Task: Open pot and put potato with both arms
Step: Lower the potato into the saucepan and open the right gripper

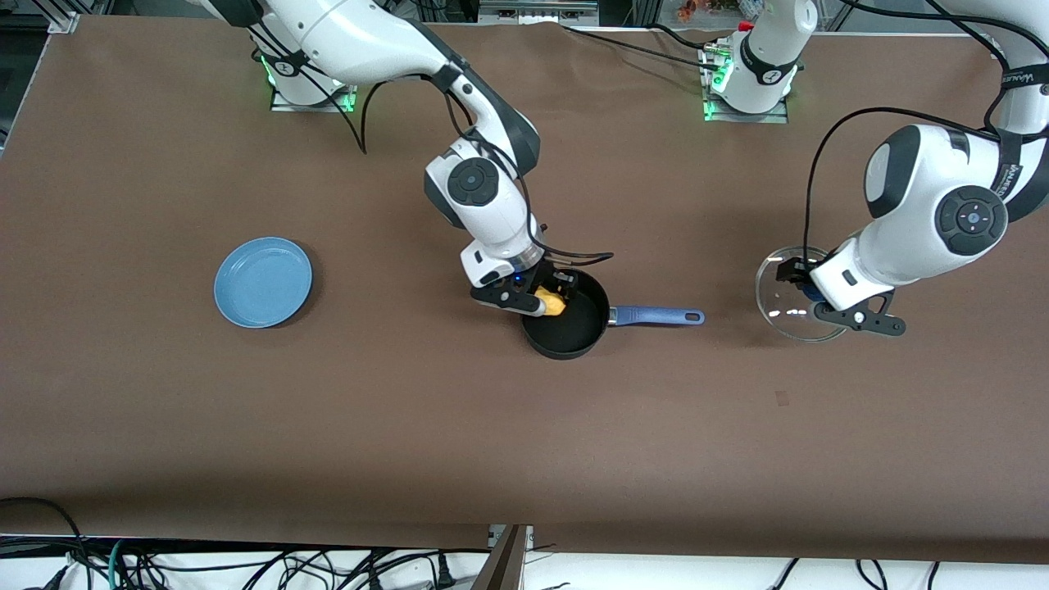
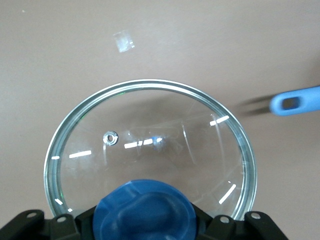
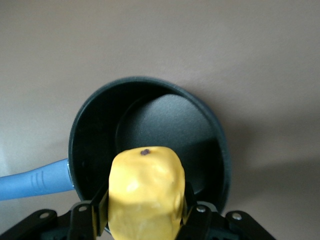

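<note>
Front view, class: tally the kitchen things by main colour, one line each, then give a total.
Blue: 1, the plate
Black: 1, the pot
Yellow: 1, the potato
Clear glass: 1, the lid
Total: 4

A robotics lab. Two arms (image 1: 492, 205) (image 1: 934, 205) bolt to plates with green lights at the table's (image 1: 246, 426) 12 o'clock edge. Brown sheeting covers the table. Loose cables (image 1: 246, 565) tangle along the floor at 6 o'clock, and metal framing (image 1: 65, 20) shows at 11 o'clock.
</note>
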You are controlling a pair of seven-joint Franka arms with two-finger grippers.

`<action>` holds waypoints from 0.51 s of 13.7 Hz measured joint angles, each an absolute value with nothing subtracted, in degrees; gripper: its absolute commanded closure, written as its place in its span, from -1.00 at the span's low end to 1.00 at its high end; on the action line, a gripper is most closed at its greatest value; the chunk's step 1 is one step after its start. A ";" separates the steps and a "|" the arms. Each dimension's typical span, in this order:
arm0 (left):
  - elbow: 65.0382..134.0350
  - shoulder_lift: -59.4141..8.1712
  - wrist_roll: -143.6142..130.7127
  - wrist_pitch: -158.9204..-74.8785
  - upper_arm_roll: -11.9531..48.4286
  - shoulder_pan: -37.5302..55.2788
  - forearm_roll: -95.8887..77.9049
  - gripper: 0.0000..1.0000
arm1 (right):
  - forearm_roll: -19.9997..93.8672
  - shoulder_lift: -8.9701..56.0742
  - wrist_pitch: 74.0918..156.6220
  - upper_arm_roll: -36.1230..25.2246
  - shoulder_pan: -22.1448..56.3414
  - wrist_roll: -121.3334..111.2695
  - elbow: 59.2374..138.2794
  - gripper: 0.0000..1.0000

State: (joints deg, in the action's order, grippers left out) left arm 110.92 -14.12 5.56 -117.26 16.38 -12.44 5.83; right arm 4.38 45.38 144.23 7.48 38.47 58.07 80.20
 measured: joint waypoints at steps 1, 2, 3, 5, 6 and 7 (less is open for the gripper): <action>113.88 -14.31 6.33 -121.02 16.38 -13.39 5.83 1.00 | 4.37 46.14 144.61 7.46 38.72 58.07 79.72 0.22; 116.22 -14.85 6.55 -123.47 16.36 -13.78 5.83 1.00 | 4.37 46.70 144.66 7.45 38.91 58.06 79.19 0.21; 117.71 -15.79 6.55 -124.80 16.36 -13.85 5.83 1.00 | 4.37 47.16 144.66 7.43 39.08 58.06 78.65 0.08; 118.51 -18.97 6.12 -126.92 16.35 -13.85 5.85 1.00 | 4.37 47.64 144.66 7.42 39.23 58.06 78.09 -1.00; 118.50 -20.89 6.02 -128.72 16.25 -13.88 6.25 0.95 | 4.25 47.68 144.66 7.37 39.24 58.02 78.01 -1.00; 118.48 -22.89 5.83 -130.80 15.91 -13.96 7.21 0.70 | 4.05 47.69 144.66 7.24 39.24 57.95 77.89 -1.00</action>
